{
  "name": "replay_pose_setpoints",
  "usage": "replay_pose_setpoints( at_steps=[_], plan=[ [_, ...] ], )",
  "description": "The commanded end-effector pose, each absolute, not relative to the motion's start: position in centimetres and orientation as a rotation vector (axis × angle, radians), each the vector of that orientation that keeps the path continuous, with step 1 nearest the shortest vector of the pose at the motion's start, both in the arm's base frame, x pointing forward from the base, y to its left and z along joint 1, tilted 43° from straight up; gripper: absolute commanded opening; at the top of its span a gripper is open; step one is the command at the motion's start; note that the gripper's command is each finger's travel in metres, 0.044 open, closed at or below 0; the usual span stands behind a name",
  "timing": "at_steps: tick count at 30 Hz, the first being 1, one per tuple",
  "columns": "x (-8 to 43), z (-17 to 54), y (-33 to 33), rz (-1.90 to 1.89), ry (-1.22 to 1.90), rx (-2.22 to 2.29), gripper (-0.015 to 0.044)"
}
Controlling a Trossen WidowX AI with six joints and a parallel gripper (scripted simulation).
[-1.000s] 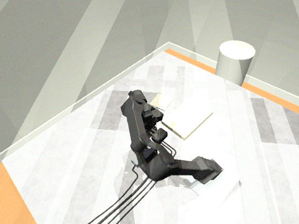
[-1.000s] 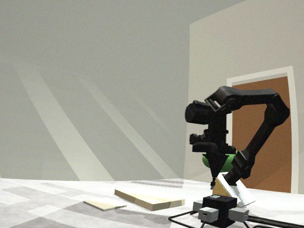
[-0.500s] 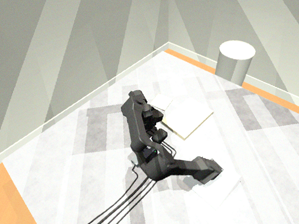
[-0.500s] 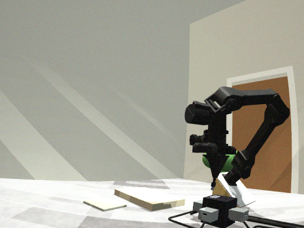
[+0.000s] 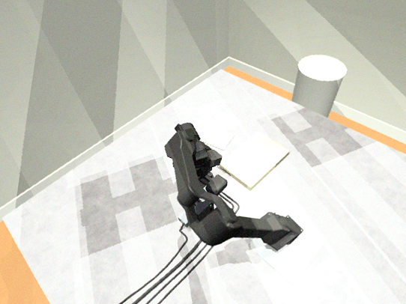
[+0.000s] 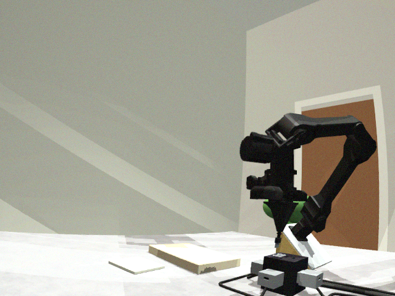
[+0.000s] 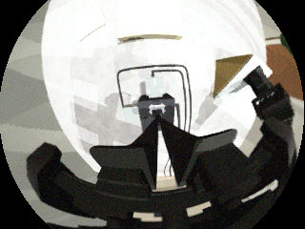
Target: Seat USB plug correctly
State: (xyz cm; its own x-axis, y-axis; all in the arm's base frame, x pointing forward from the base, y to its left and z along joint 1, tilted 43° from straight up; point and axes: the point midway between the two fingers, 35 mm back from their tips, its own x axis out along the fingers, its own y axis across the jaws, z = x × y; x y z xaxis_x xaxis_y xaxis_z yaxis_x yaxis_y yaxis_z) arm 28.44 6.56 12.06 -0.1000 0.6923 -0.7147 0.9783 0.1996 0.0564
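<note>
While the black arm point(image 5: 185, 167) point(image 6: 337, 178) point(image 7: 278, 124) arches over the bench point(image 5: 122, 252) point(image 6: 79, 274) point(image 7: 91, 95), its claw point(image 6: 278, 235) point(image 7: 158, 122) points straight down, gripping the USB plug point(image 6: 277, 242) — and that plug hangs just above the power cube point(image 6: 287, 271) point(image 7: 155, 102), clear of the socket on top point(image 6: 279, 254) point(image 7: 156, 109) — grey plugs point(image 6: 270, 278) point(image 7: 154, 87) jut from its sides

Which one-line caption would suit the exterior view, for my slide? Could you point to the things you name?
Jaws shut on the small plug point(image 6: 278, 240), held above the black power cube point(image 6: 284, 271).
</note>
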Motion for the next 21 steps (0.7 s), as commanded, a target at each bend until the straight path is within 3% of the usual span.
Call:
replay_pose_setpoints(
  at_steps=[1,21],
  plan=[
    [28.38,11.97,6.67,-0.596,1.865,1.564,0.0000],
    [28.29,11.88,6.90,-0.593,1.875,1.577,0.0000]
  ],
)
